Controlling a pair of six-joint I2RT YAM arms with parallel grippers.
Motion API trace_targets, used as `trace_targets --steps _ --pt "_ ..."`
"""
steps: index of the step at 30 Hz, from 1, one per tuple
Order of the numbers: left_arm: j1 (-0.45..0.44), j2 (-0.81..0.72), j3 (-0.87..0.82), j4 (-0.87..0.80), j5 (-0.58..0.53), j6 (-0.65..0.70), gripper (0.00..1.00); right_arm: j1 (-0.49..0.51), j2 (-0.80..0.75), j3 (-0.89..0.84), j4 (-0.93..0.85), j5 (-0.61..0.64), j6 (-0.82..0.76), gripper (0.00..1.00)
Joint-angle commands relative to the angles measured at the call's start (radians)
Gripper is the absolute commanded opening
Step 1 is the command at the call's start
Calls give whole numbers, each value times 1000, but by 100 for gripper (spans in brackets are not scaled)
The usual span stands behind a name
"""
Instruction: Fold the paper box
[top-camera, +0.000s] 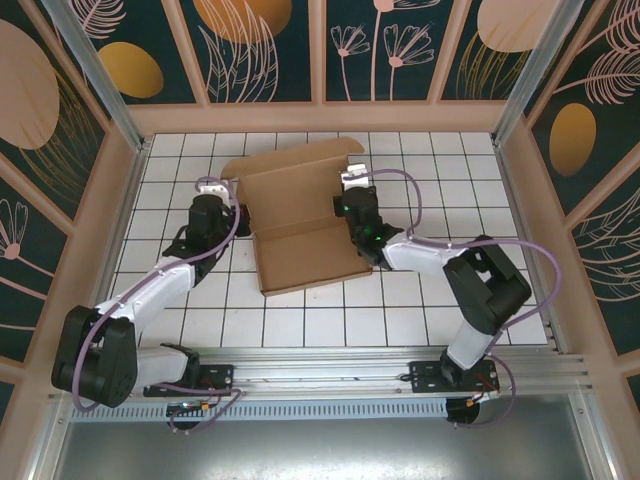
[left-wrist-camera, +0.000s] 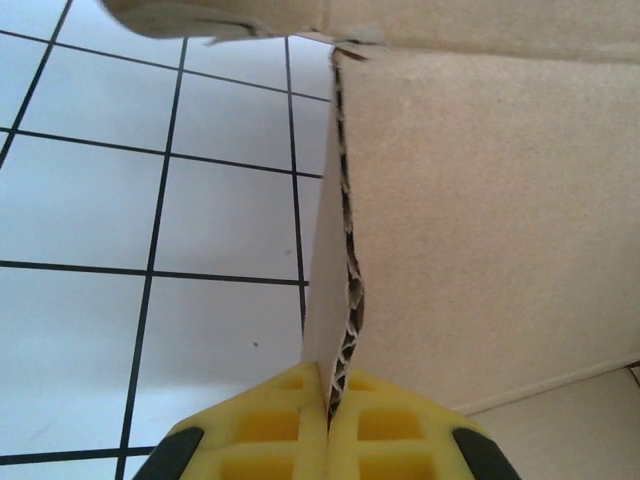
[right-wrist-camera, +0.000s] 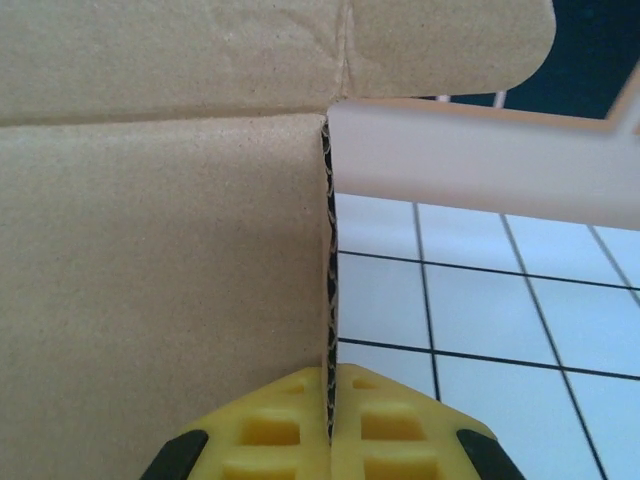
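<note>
Left gripper (left-wrist-camera: 330, 400): yellow pads pressed together on the corrugated cut left edge of the rear panel (left-wrist-camera: 480, 230), board sandwiched between them. Right gripper (right-wrist-camera: 330, 400): likewise clamped, pinching the raw right edge of the same panel (right-wrist-camera: 160, 250).

Paper box (top-camera: 300, 215): mid-table on white tiles (top-camera: 400, 320), between the two wrists. Base panel flat toward the arms, rear panel tilted up toward the back wall. Half-formed, by the look of it.

Step in hand, as judged: standing the rear panel up with both grippers.
- Swing both wrists about the crease line in step, no dragging. Uneven pull likely to skew or slide so light a sheet on slick tile.
- Bite shallow, at the rim only. Risk of slipping off or crushing the flutes, so no twisting in the pinch.
- Watch the crease near the flap root, ragged in the left wrist view; possible tear point.

Around:
- Lavender cable (top-camera: 412, 182) looping off the right wrist, just beside the box's right edge. Possible snag for the rising panel.
- Rear tab (top-camera: 350, 150) near the back wall (top-camera: 330, 115); little room for pushing farther back.
- Aluminium rail (top-camera: 400, 365) at the near edge, well apart from the box.
</note>
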Motion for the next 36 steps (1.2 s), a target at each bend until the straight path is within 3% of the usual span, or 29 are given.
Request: trace_targets --steps 1,5,16,21,30,34,36 --pt "-80 35 60 55 -119 -43 0 56 71 83 -46 186 65 0" --pt "-106 92 59 85 -177 -83 0 65 108 137 -88 204 113 0" --pt "-147 245 93 210 -180 -153 0 60 130 152 -100 164 128 0" --pt "-150 166 50 232 -222 -143 0 53 72 101 -71 141 114 0" --pt "-150 15 -42 265 -234 -87 0 -4 -105 -75 8 -79 89 0" --pt "-150 28 -39 255 -184 -50 0 -86 -200 -160 31 -271 86 23" --pt "-150 31 -41 258 -165 -29 0 -138 -258 -206 67 -395 78 40"
